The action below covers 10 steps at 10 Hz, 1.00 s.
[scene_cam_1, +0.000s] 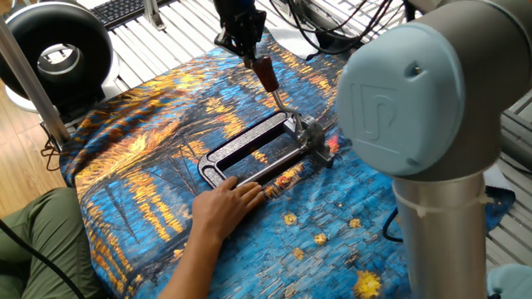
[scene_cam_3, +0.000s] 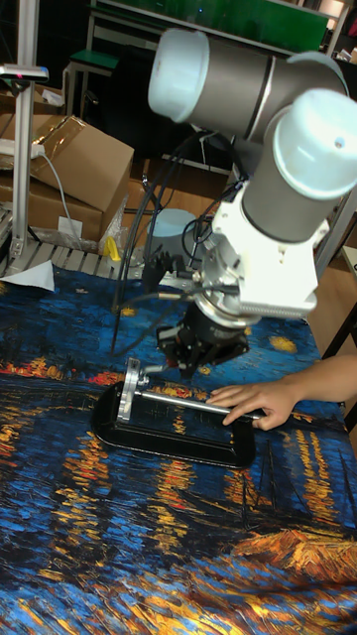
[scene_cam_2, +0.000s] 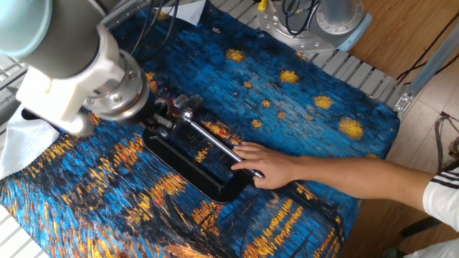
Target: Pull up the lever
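Lever: silver arm, dark red knob, raised steeply.

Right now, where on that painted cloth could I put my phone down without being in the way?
The cloth is bare left of the black clamp frame, and again toward its starry corner. Avoid the frame itself: the gripper works the lever there, and a person's hand steadies the other end.
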### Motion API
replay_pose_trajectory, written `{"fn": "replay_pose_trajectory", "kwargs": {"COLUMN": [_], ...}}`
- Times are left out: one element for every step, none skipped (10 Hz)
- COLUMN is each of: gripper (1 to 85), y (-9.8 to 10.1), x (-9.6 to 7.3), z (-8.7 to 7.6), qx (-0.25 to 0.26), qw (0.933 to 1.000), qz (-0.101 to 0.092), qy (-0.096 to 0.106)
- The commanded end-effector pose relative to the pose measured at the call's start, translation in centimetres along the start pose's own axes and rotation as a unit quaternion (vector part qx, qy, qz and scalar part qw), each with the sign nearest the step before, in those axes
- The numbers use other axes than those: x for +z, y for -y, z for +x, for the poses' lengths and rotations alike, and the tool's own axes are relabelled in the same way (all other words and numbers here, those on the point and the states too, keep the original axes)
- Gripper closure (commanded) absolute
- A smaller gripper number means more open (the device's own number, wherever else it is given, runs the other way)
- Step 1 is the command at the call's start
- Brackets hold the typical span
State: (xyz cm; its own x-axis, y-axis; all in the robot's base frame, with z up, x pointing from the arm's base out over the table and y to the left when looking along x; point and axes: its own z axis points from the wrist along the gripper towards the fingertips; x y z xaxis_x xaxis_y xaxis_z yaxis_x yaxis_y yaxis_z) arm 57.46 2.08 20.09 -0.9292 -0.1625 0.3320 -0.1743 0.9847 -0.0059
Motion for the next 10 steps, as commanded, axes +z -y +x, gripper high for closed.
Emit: {"fn": "replay_pose_trajectory", "kwargs": {"gripper": [84.7,84.7,84.7,84.7,84.7,84.7,84.7,84.7,84.7,84.7], "y": [-0.2,-0.2,0.0,-0.2,-0.4,-0.6,-0.7,-0.8,-0.9,-0.6], "x": [-0.3,-0.4,-0.4,-0.5,-0.5,-0.3,-0.1,0.1,0.4,0.6], "z": [2.1,2.8,3.2,3.6,4.1,4.4,4.6,4.8,5.1,5.2], "qx": [0.003,0.006,0.007,0.009,0.011,0.012,0.013,0.013,0.014,0.014], "qw": [0.9999,0.9999,0.9999,0.9999,0.9998,0.9997,0.9996,0.9994,0.9992,0.9993], "qz": [-0.01,-0.009,-0.005,-0.008,-0.012,-0.018,-0.025,-0.031,-0.037,-0.036], "qy": [-0.001,-0.006,-0.008,-0.007,-0.009,-0.007,-0.006,-0.004,-0.002,0.0]}}
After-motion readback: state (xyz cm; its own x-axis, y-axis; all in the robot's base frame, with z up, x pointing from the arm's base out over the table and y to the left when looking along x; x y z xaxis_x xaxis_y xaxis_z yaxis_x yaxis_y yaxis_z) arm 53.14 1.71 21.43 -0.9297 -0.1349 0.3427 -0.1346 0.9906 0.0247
